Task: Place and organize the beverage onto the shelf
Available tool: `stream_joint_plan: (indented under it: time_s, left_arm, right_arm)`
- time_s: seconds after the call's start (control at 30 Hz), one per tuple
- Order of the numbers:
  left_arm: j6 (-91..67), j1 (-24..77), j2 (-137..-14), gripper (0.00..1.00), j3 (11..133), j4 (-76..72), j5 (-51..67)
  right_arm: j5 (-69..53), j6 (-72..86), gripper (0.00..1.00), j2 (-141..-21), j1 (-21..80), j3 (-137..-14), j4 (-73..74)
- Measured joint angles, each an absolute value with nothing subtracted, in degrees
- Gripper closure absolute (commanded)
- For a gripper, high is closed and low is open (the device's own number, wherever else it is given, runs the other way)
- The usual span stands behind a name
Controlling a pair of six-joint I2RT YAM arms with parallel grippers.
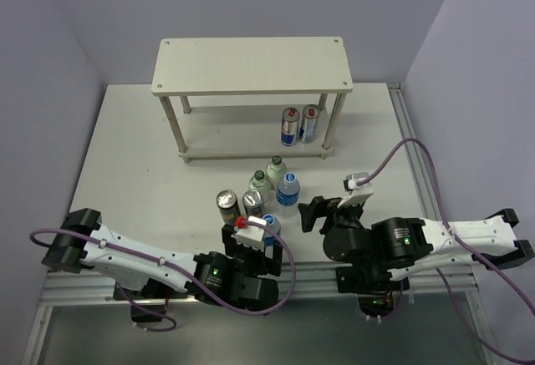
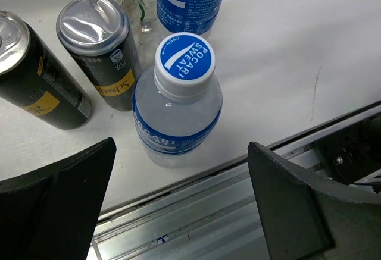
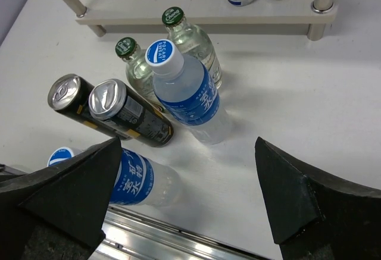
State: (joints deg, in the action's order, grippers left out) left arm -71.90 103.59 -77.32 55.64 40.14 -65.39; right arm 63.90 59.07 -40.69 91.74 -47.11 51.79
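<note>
Left end effector (image 2: 181,153): jaws wide, nothing held, poised over near water bottle (image 2: 178,102) at near edge of tabletop (image 1: 142,164). Right end effector (image 3: 187,144): also wide, nothing held.

Other drinks are bunched between me and shelf (image 1: 251,66): second water bottle (image 3: 187,96), black cans (image 2: 98,52), green-capped bottles (image 3: 190,34).

Step, my guess: take near bottle.
- Clamp body below cap.
- One can stands just beside bottle; keep finger clear of it.
- Lift straight up.
- Lower board (image 1: 234,154) has blue cans (image 1: 299,124) at right end; set down away from them.

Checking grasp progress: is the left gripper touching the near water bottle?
Apart. Left wrist view shows bare table between the bottle and the left gripper on both sides.
</note>
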Motion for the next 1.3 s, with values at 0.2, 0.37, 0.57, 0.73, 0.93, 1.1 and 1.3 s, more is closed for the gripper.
stream_joint_plan:
  time_s: [0.2, 0.37, 0.57, 0.73, 0.93, 1.1, 1.3]
  left_arm:
    - [-72.01, 103.61, -77.36, 0.01, 55.53, 38.74, -65.36]
    - [-72.38, 103.7, -79.7, 0.01, 54.78, 35.51, -65.89]
    - [-73.34, 103.0, -87.11, 0.01, 53.04, 33.28, -66.52]
    - [-73.1, 100.68, -90.98, 0.01, 52.77, 30.96, -66.98]
    - [-68.42, 97.82, -91.24, 0.01, 50.87, 23.62, -67.02]
    - [-62.92, 94.78, -91.24, 0.09, 47.59, 15.75, -65.76]
    - [-56.25, 92.18, -91.26, 0.44, 46.06, 8.25, -64.6]
  right_arm:
    - [63.88, 59.18, 0.0, -40.21, 91.74, -45.84, 51.29]
    - [63.75, 58.54, 0.0, -38.33, 91.74, -43.53, 49.5]
    - [63.55, 57.6, 0.0, -35.42, 91.74, -41.54, 47.83]
    - [63.33, 57.34, 0.0, -34.24, 91.74, -40.62, 47.09]
    - [63.33, 57.39, 0.0, -33.63, 91.74, -39.42, 46.98]
    - [63.33, 57.36, 0.0, -33.45, 91.74, -38.81, 46.94]
    - [63.33, 57.36, 0.0, -32.95, 91.74, -38.79, 46.68]
